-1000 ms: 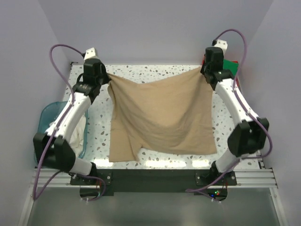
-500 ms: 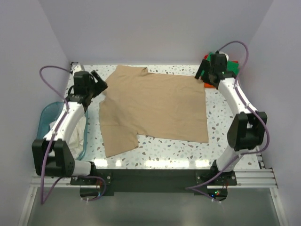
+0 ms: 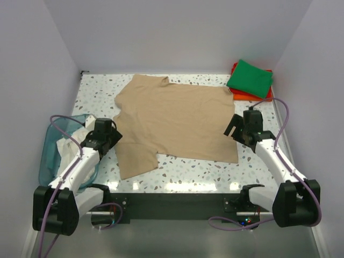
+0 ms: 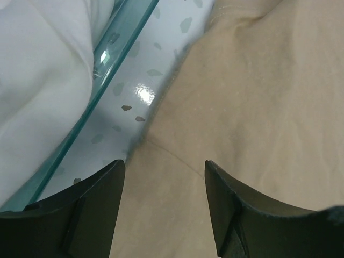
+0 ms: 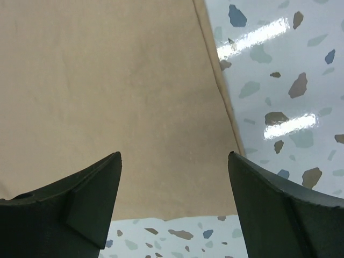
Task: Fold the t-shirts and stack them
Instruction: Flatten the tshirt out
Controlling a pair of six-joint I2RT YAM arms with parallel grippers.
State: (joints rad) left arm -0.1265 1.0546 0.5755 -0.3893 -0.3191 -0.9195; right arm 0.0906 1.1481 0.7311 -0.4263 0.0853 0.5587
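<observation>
The tan t-shirt (image 3: 174, 121) lies spread flat on the speckled table (image 3: 188, 177). It also fills much of the left wrist view as tan cloth (image 4: 258, 107) and of the right wrist view, where its corner (image 5: 118, 91) shows. A folded green t-shirt (image 3: 250, 78) rests on a folded orange-red t-shirt (image 3: 251, 97) at the back right. A white t-shirt (image 4: 37, 80) lies in the teal basket (image 3: 51, 153). My left gripper (image 3: 109, 138) hovers open over the tan shirt's left edge. My right gripper (image 3: 234, 129) hovers open over its right edge. Both hold nothing.
The translucent teal basket's rim (image 4: 102, 70) runs close beside my left gripper (image 4: 164, 177). Purple walls enclose the table on three sides. Bare speckled table (image 5: 279, 97) shows right of the shirt's hem under my right gripper (image 5: 174, 172).
Both grippers let go of the tan shirt, which dropped flat onto the table. Both arms then pulled back toward the near side, uncovering the green and orange-red stack.
</observation>
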